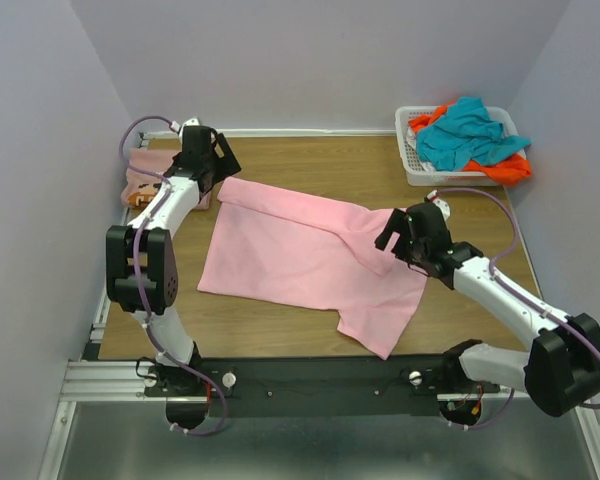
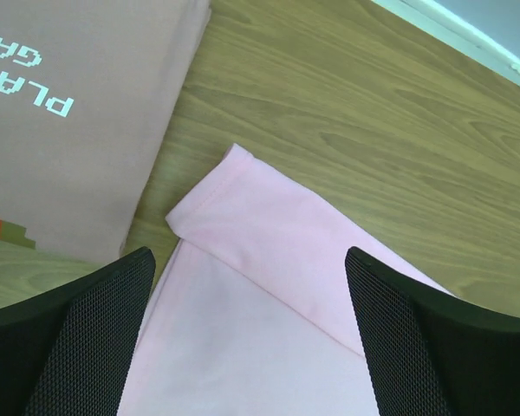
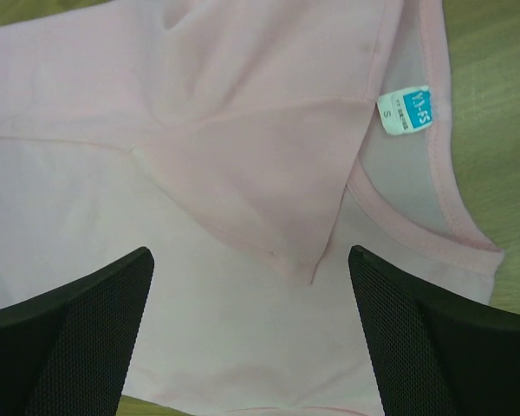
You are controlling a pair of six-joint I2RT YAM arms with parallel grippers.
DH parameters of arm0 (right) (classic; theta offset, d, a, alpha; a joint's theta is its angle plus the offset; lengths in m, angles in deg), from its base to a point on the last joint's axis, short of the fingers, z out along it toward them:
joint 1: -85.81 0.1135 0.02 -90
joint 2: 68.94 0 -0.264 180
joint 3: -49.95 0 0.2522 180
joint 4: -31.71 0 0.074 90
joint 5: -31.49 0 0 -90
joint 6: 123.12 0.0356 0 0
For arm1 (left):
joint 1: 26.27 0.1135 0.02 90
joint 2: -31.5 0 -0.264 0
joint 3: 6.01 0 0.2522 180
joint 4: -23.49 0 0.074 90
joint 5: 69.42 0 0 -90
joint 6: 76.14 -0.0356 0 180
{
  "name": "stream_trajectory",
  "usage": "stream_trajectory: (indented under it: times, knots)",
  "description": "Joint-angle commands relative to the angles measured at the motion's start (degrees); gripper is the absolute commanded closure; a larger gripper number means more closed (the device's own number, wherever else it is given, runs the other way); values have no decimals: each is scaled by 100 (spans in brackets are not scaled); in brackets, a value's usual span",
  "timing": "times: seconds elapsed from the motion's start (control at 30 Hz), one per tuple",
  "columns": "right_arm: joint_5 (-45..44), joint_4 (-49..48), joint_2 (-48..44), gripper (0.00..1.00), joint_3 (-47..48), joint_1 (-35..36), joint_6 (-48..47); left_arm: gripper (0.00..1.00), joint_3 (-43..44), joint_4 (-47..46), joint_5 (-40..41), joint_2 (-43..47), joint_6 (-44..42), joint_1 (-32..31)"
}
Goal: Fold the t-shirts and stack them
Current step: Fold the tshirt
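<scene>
Hands are held open above the light-pink t-shirt [image 1: 300, 255] spread on the surface [image 1: 310, 160]: left hand [image 1: 215, 165] at 11 o'clock, right hand [image 1: 402, 235] at 3 o'clock. Folding is judged underway; edges must be gripped next.

This is a robotics lab test cell, not a home or a shop. Plain pale walls [image 1: 40, 150] close in a wood-grain table [image 1: 270, 335] on the left, back and right, making a bare booth with no furniture or decoration. Along the near edge runs a slotted aluminium rail [image 1: 100, 380] carrying a black mounting bar [image 1: 310, 380], and two white-and-black robot arms, the left arm [image 1: 140, 265] and the right arm [image 1: 520, 310], are bolted to it, with exposed cables [image 1: 145, 125] looping along their links. The only household things are a white plastic basket [image 1: 412, 160] of crumpled clothes, a folded dusty-pink printed t-shirt and a light-pink t-shirt [image 1: 300, 260] spread on the table, lying under the arms.
</scene>
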Motion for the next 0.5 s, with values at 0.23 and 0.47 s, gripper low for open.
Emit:
stream_trajectory:
  times: [0.23, 0.47]
  knots:
    - [-725, -40, 1854, 0, 1491, -203, -429, 2, 480, -45, -518, -560, -287, -386]
    - [-497, -101, 3621, 0, 2775, -695, -807, 2, 805, -19, -721, -1316, -384, -439]
